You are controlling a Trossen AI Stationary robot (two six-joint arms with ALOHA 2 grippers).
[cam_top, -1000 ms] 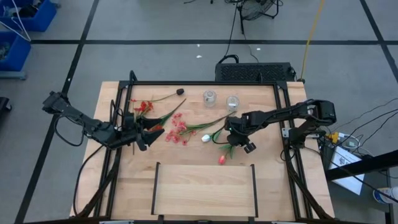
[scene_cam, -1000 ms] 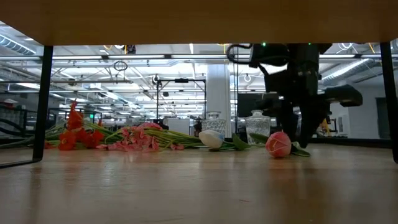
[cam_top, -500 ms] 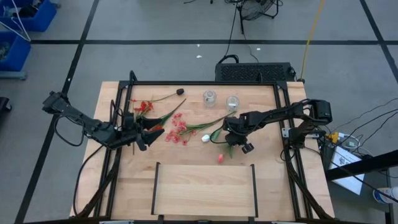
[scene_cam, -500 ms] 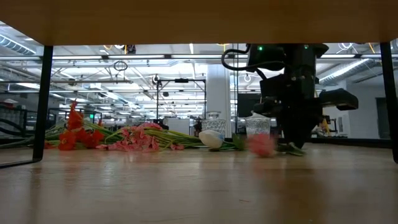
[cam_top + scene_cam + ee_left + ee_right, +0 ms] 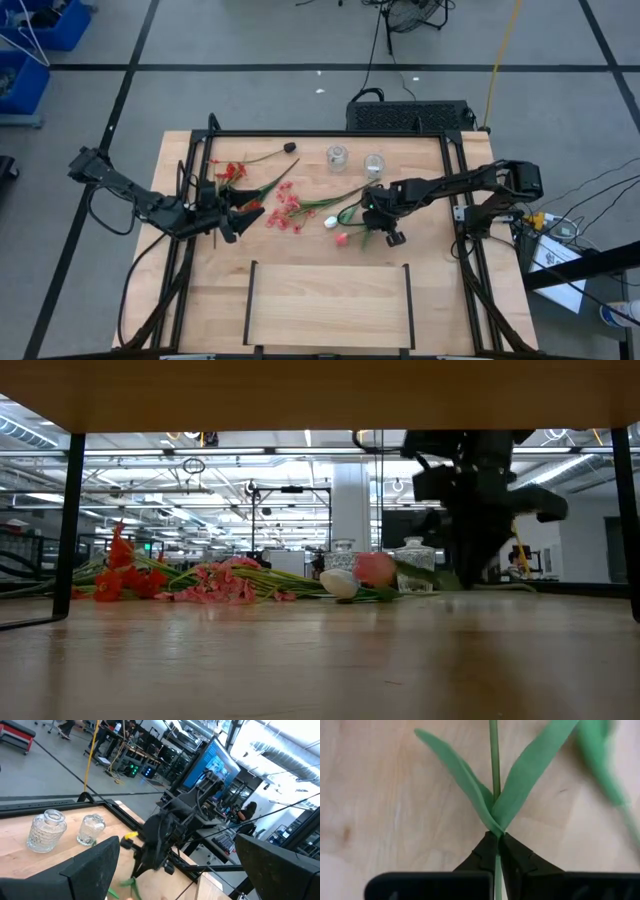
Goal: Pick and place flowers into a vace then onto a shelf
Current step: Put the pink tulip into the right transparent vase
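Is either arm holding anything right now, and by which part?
The right gripper pinches the pink-red tulip by its stalk, just below the leaves. The left gripper holds nothing.

pink-red tulip [image 5: 342,239] lifted; other flowers [image 5: 283,208] lying above the shelf [image 5: 328,300].

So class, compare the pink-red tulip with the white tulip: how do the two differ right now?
The pink-red tulip has its stem pinched in the shut right gripper; the white tulip is held by nothing. In the low view the pink-red bud sits raised above the table, while the white bud lies down on it. Colour differs: pink-red against white. Both are single closed buds on thin green stems.
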